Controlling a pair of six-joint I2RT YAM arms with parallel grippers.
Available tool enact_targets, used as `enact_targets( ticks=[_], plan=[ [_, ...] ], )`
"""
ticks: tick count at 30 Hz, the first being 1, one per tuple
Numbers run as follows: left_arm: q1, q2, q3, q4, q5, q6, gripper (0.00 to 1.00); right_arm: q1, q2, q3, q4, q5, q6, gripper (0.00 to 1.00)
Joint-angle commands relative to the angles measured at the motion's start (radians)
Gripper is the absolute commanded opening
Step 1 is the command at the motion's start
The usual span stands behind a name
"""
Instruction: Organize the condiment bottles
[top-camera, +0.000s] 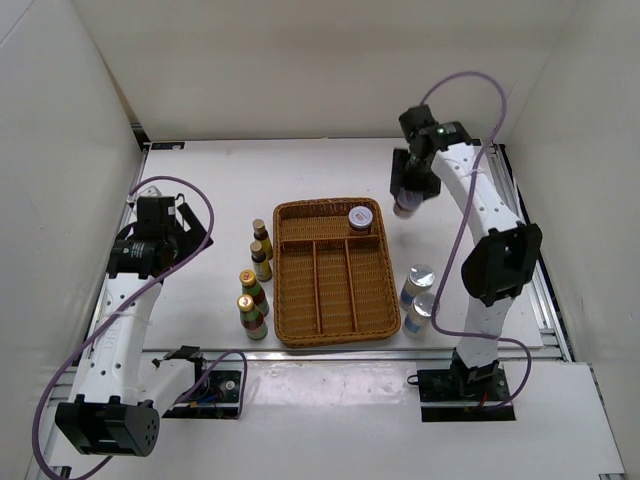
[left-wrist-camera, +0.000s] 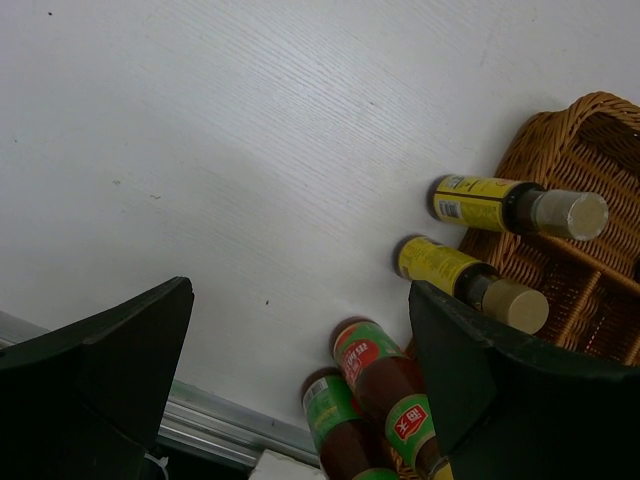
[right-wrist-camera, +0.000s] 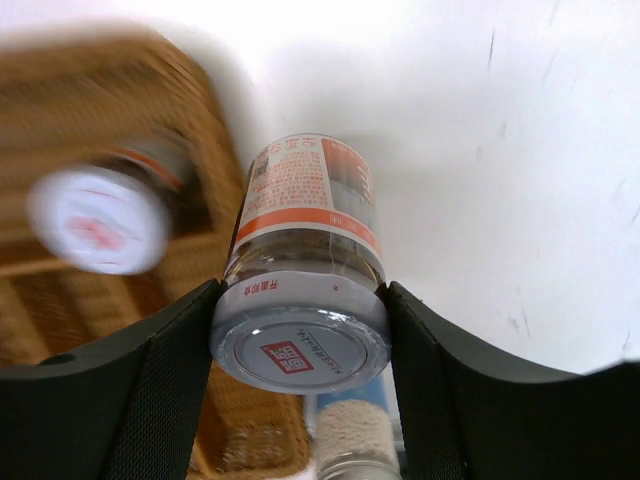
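Four dark bottles (top-camera: 252, 290) stood at the wicker tray's (top-camera: 340, 337) 9 o'clock and two silver-capped bottles (top-camera: 418, 283) at 4 o'clock. One purple-lidded jar (top-camera: 360, 218) sat inside, and the right gripper (top-camera: 406, 200) held a second jar (top-camera: 405, 208) at 2 o'clock.

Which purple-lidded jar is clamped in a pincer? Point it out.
The jar between the right pincer fingers, clamped at its lid just outside the wicker tray. The other purple-lidded jar stands free inside the tray's far compartment.
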Motion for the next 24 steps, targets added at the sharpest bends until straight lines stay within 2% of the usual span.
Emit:
enact_targets(
  ticks=[1,2,3,7,8,12,15,19,24],
  plan=[
    [-0.004,-0.020,-0.007,0.022,0.034,-0.022,1.00,0.029,-0.086,0.239,-0.030,0.076,0.014,0.00],
    [-0.004,-0.020,-0.007,0.022,0.046,-0.022,1.00,0.040,-0.086,0.279,-0.030,0.060,0.005,0.00],
    [-0.004,-0.020,-0.007,0.022,0.057,-0.022,1.00,0.051,-0.071,0.336,-0.004,-0.020,-0.007,0.00],
    [-0.029,-0.020,-0.007,0.033,0.043,-0.005,1.00,0.118,-0.062,0.346,0.146,-0.212,-0.094,0.00],
    [-0.029,-0.020,-0.007,0.033,0.043,-0.005,1.00,0.132,-0.040,0.356,0.162,-0.293,-0.107,0.00],
    [-0.029,-0.020,-0.007,0.033,0.052,0.004,1.00,0.218,0.106,0.454,0.153,-0.450,-0.133,0.00],
    [-0.040,-0.029,-0.007,0.033,0.052,0.013,1.00,0.281,0.191,0.519,0.144,-0.435,-0.124,0.00],
    [-0.050,-0.038,-0.007,0.033,0.042,0.035,1.00,0.333,0.279,0.563,0.105,-0.330,-0.110,0.00],
    [-0.059,-0.060,-0.027,0.033,0.042,0.056,1.00,0.356,0.342,0.481,0.067,-0.251,-0.110,0.00]
  ],
)
